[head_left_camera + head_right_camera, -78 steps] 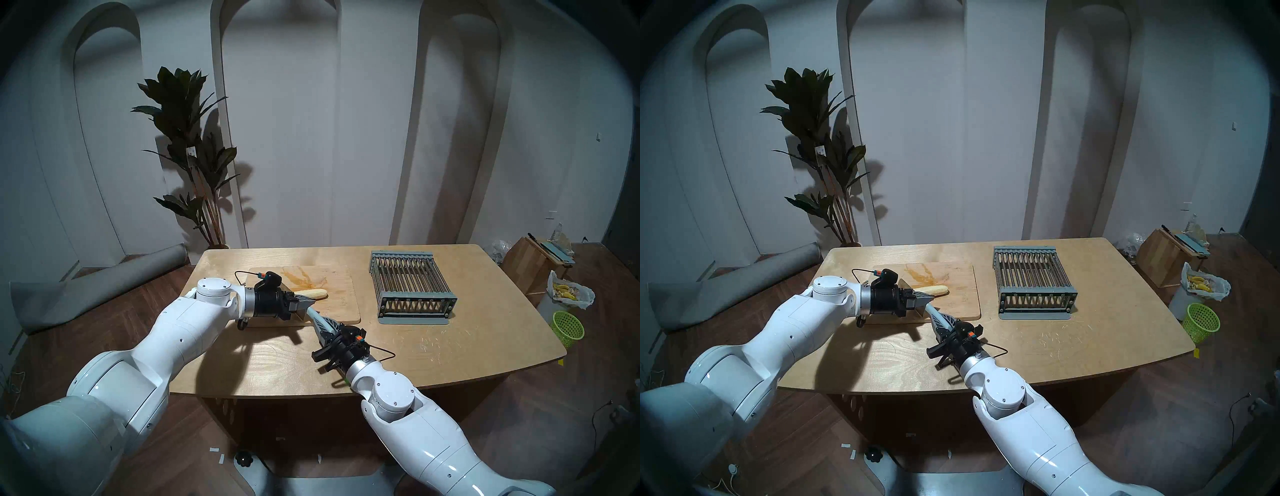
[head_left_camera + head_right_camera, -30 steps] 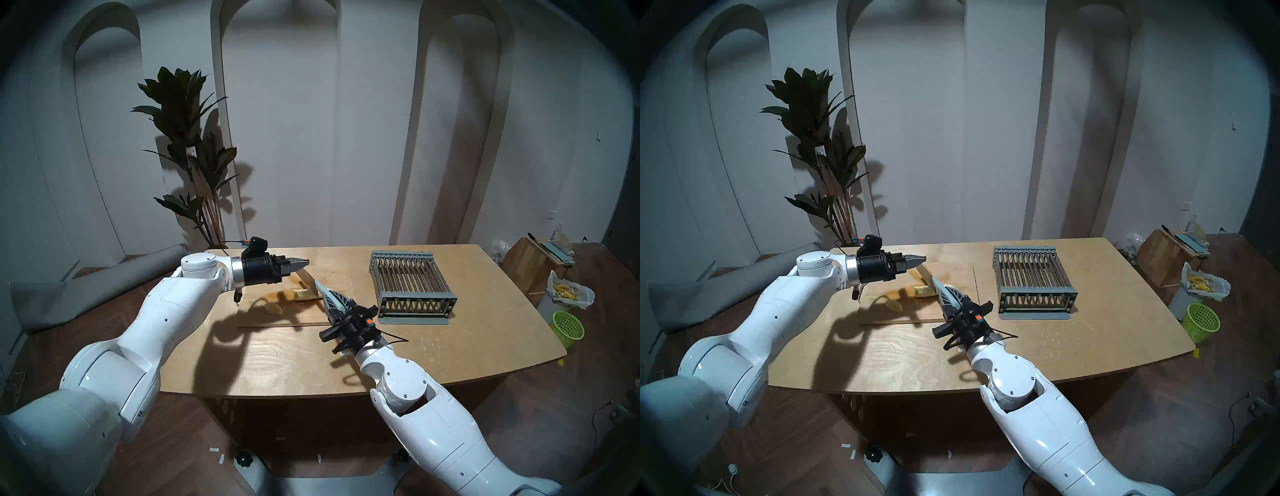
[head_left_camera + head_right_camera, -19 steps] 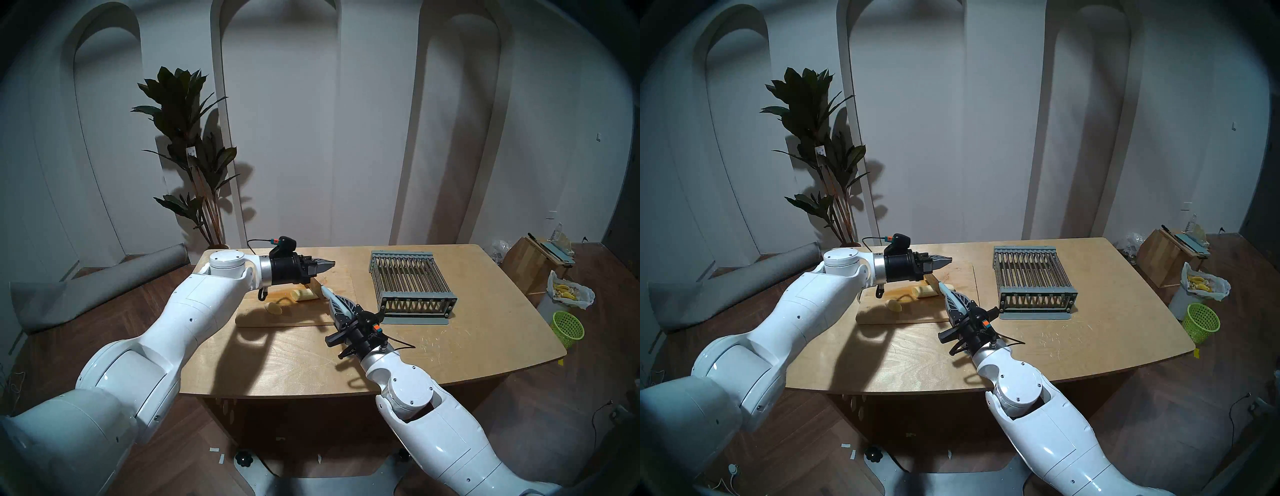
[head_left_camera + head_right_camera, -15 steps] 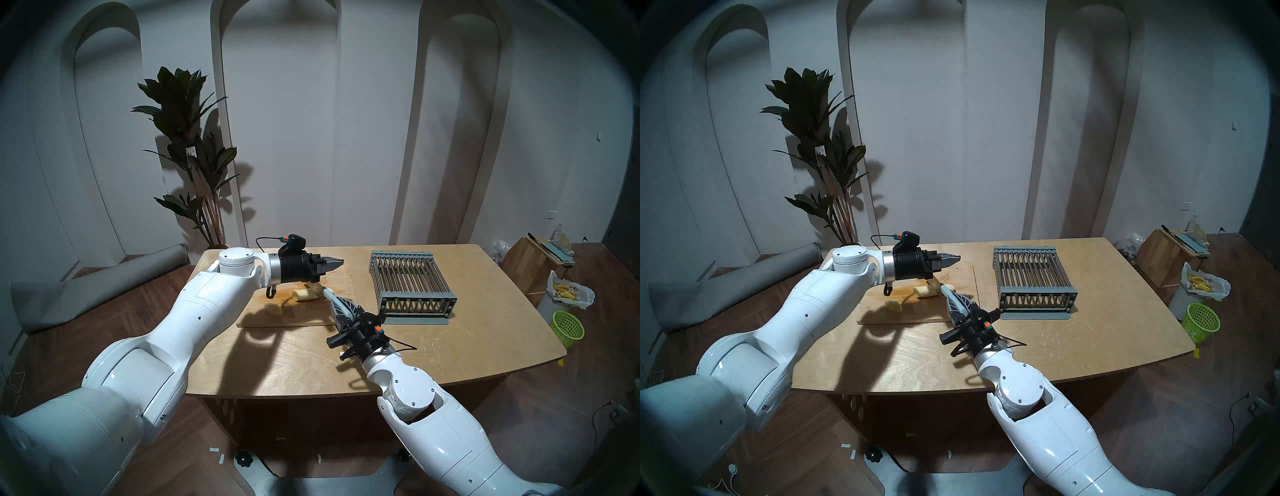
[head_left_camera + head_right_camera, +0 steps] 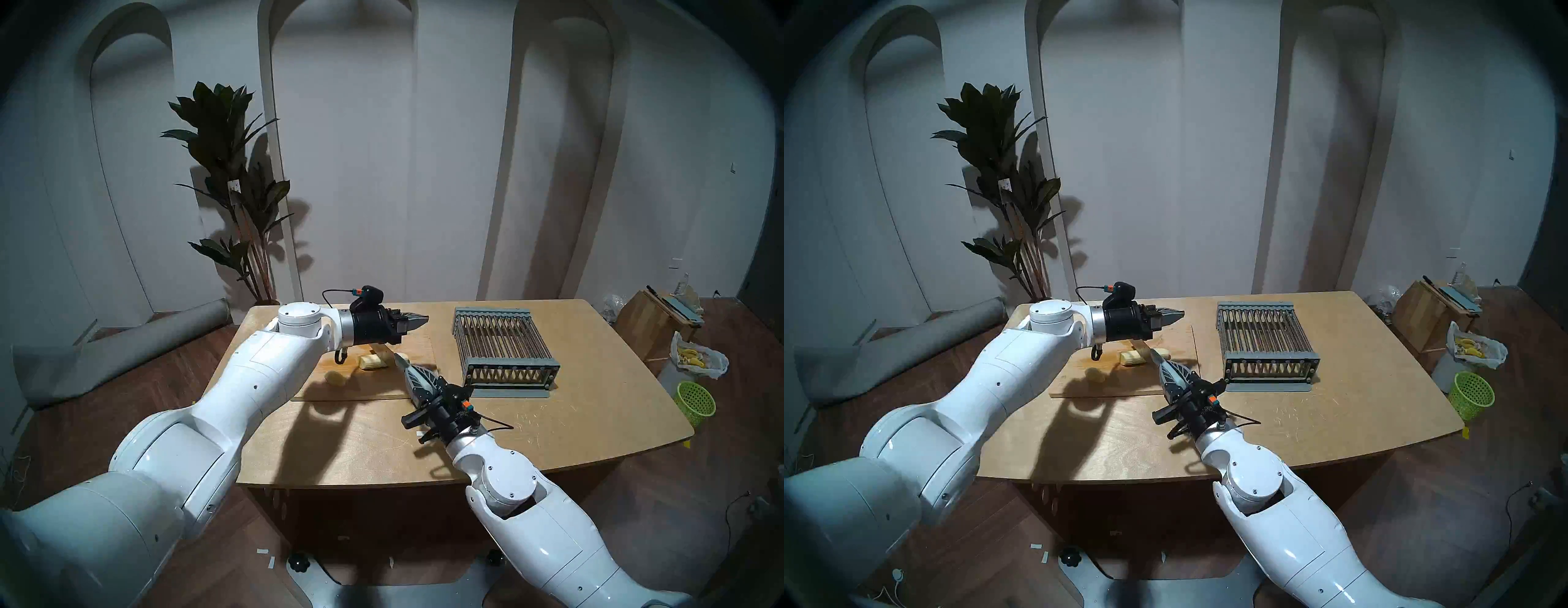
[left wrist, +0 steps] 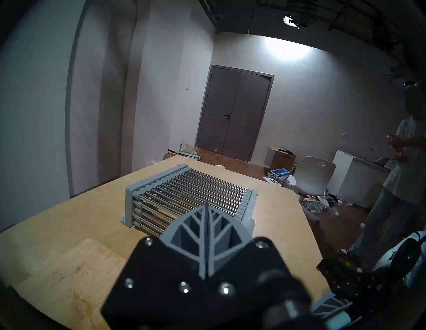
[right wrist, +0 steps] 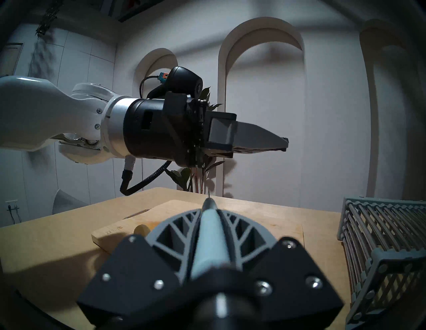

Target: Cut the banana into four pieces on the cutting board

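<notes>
Right tool point(image 5: 406, 368) grips a knife point(image 5: 388, 354) over the cutting board point(image 5: 360, 388); left tool point(image 5: 424, 319) closed above wooden table point(image 5: 530, 429).

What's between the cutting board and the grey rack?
Bare tabletop only, between cutting board and grey rack, in both head views; right gripper hangs at the strip's near end.

Note that the banana point(image 5: 373, 361) is peeled, pale cream-yellow and already divided. You see a longer chunk lying on its side near the middle of the cutting board point(image 5: 352, 392), a short rounded end piece point(image 5: 335, 378) resting apart toward the board's near-left area, and a small tip point(image 5: 403, 356) just right of the longer chunk. The board is light wood, rectangular, flat on the bench point(image 5: 551, 424).
</notes>
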You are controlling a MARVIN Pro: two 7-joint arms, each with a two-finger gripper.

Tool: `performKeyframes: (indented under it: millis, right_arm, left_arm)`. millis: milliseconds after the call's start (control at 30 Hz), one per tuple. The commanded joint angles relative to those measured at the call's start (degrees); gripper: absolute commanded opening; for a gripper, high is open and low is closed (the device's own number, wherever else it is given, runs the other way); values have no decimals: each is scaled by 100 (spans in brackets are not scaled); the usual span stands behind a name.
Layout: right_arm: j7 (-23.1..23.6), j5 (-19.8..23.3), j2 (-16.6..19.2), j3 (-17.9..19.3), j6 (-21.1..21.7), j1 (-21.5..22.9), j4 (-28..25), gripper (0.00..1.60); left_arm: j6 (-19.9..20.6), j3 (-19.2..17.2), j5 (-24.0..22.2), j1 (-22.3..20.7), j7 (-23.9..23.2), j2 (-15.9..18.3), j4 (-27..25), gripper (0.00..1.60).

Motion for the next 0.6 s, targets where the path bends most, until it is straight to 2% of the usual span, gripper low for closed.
performKeyframes:
  millis: [0,567]
  right_arm:
    - [-30,-38,-72,-7,-93,86,-100,0]
    - [-40,-35,-99,3,-83,107,-14,0]
  left_arm:
    - [-137,16,59,-74,-118,105,86,0]
    - [-401,32,316,-47,-331,214,630,0]
